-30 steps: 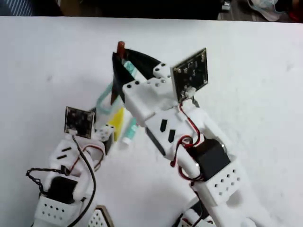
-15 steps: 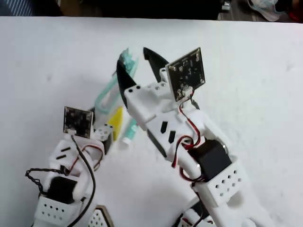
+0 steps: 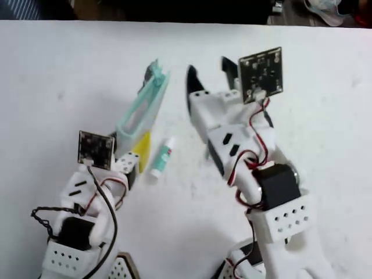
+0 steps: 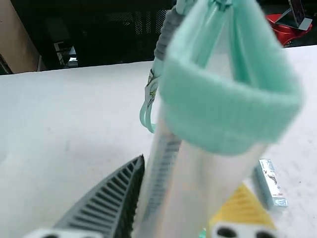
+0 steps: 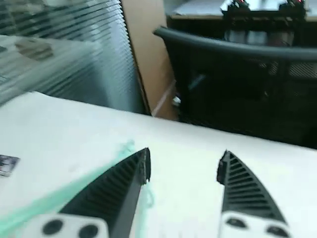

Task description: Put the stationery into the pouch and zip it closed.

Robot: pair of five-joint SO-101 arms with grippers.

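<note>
Yellow on one side and dark grey on the other, the fingers of the left gripper (image 3: 132, 140) are clamped on the lower end of the pouch (image 3: 142, 107). This sits closest to the arm bases. The hold looks meant to steady the pouch, which is propped on edge and slanted away from the arm, with its mint-green zip band and mouth at the far end. Kept that way, the opening is offered to the other arm instead of lying flat and shut.

In the left wrist view the mint rim gapes a little, and a grey tip (image 4: 167, 34) pokes out of it. That is probably an item already inside, though I cannot tell what.

Just beside the pouch, apart from it on the white counter (image 3: 70, 75), lies a small white tube (image 3: 161, 156) with a green label. It seems to be stationery not yet packed.

Farther out, beyond the tube and level with the pouch mouth, the right gripper (image 3: 210, 68) hangs over the counter. Its black fingers are spread apart and hold nothing. The zip cannot sensibly be drawn until the tube is in.
</note>
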